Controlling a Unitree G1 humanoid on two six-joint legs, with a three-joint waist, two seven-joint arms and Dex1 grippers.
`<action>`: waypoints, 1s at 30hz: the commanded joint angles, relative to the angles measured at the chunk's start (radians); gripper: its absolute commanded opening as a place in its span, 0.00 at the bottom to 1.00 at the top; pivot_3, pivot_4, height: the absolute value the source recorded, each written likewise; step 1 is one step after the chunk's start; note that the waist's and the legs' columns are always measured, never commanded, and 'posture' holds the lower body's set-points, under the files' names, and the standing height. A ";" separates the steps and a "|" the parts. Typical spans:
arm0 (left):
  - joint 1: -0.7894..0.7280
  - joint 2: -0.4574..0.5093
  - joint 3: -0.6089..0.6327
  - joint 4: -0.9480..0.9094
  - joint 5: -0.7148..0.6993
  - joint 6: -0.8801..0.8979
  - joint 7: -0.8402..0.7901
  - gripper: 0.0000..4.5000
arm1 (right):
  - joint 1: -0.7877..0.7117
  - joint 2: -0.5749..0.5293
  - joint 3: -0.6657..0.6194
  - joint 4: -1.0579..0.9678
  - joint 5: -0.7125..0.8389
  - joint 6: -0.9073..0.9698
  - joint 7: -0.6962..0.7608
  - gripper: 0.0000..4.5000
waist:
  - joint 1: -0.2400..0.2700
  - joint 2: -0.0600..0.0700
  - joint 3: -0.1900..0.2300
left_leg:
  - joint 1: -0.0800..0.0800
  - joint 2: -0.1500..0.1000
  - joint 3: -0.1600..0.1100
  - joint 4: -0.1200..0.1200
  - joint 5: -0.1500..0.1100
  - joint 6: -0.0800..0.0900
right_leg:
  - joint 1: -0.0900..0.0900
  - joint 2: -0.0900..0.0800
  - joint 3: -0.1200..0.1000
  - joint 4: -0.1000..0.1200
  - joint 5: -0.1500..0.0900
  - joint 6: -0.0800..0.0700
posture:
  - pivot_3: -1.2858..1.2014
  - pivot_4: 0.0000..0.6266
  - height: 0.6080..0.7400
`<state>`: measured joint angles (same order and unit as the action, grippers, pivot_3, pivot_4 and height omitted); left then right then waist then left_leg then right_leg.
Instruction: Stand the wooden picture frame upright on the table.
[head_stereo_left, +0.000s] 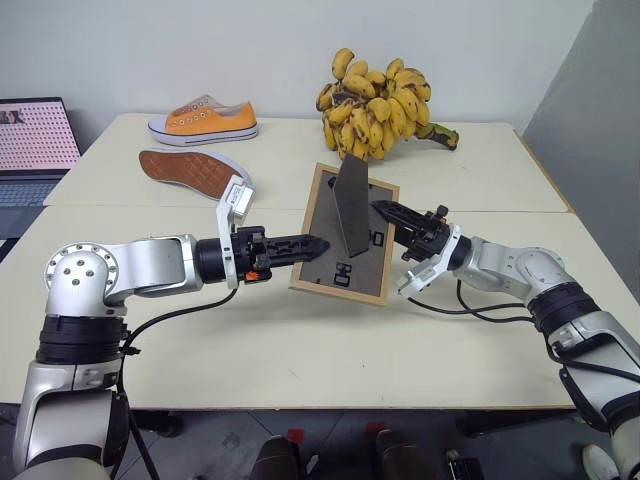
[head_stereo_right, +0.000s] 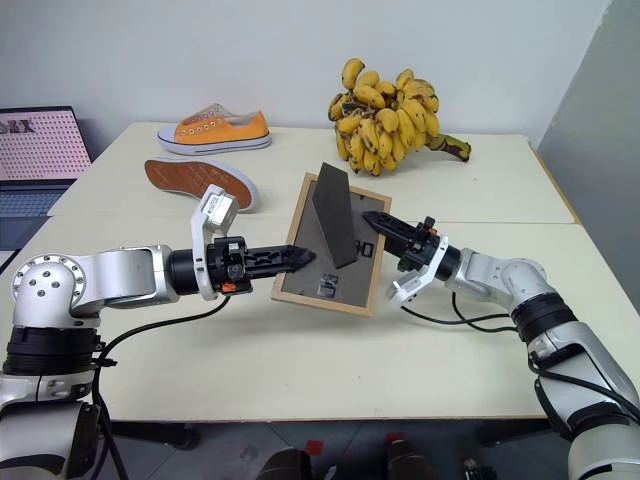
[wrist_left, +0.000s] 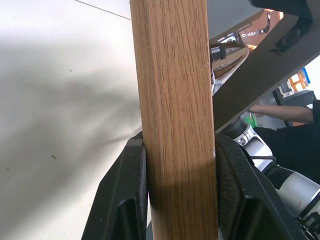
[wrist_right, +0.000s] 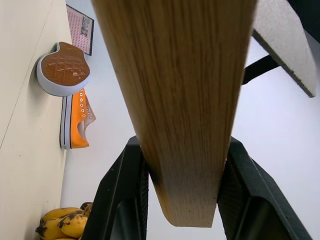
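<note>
I am holding the wooden picture frame (head_stereo_left: 345, 235) up in the air over the table (head_stereo_left: 300, 340), with its dark back facing me. The fold-out stand (head_stereo_left: 352, 205) is already sticking out from the back, so that part looks done. The frame is not standing yet. It is tilted, with the top leaning away from me, and I think its bottom edge is a little above the table. So I would say the job is about halfway. What is left is to turn the frame up straight, set its bottom edge and the stand down on the table, and then let go.

The frame is sitting right between my two arms. The left gripper (head_stereo_left: 312, 245) is pinching the left wooden edge of the frame. In the left wrist view I am seeing the wood squeezed between both black fingers (wrist_left: 125, 195). The right gripper (head_stereo_left: 392, 212) is coming in from the other side and is pinching the right wooden edge. In the right wrist view the fingers (wrist_right: 125, 195) are pressing on both sides of the wood.
</note>
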<state>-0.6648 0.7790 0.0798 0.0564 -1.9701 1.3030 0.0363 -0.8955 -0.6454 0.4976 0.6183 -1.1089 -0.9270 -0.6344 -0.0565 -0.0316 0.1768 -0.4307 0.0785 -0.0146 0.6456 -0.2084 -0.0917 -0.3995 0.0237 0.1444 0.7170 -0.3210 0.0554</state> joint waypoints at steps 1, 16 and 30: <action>-0.020 0.026 -0.012 -0.040 -0.002 -0.007 0.006 0.29 | -0.027 -0.008 0.000 -0.033 0.012 0.001 0.009 0.30 | 0.000 0.000 0.000 | 0.000 0.000 0.000 0.000 0.000 0.000 | 0.000 0.000 0.000 0.000 0.000 0.000 | 0.52 0.24 1.00; -0.006 0.054 0.044 -0.152 0.140 -0.068 -0.094 0.62 | -0.047 -0.008 0.010 -0.004 0.021 -0.015 0.028 0.30 | 0.000 0.000 0.000 | 0.000 0.000 -0.002 0.000 0.000 0.001 | 0.002 0.000 -0.002 -0.001 0.000 0.000 | 0.52 0.24 1.00; 0.364 0.172 0.408 -0.609 0.623 -0.322 -0.428 0.62 | -0.096 0.055 -0.004 0.216 0.193 -0.099 0.182 0.30 | -0.008 0.000 0.000 | 0.000 0.000 -0.003 -0.001 0.001 0.001 | 0.004 -0.001 -0.004 -0.003 -0.001 -0.001 | 0.52 0.24 1.00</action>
<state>-0.3883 0.9401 0.3738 -0.4441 -1.3735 1.0144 -0.3665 -0.9511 -0.6042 0.5361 0.7861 -1.0341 -0.9932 -0.5036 -0.0640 -0.0316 0.1768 -0.4304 0.0782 -0.0170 0.6449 -0.2078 -0.0907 -0.3950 0.0223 0.1409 0.7134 -0.3216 0.0546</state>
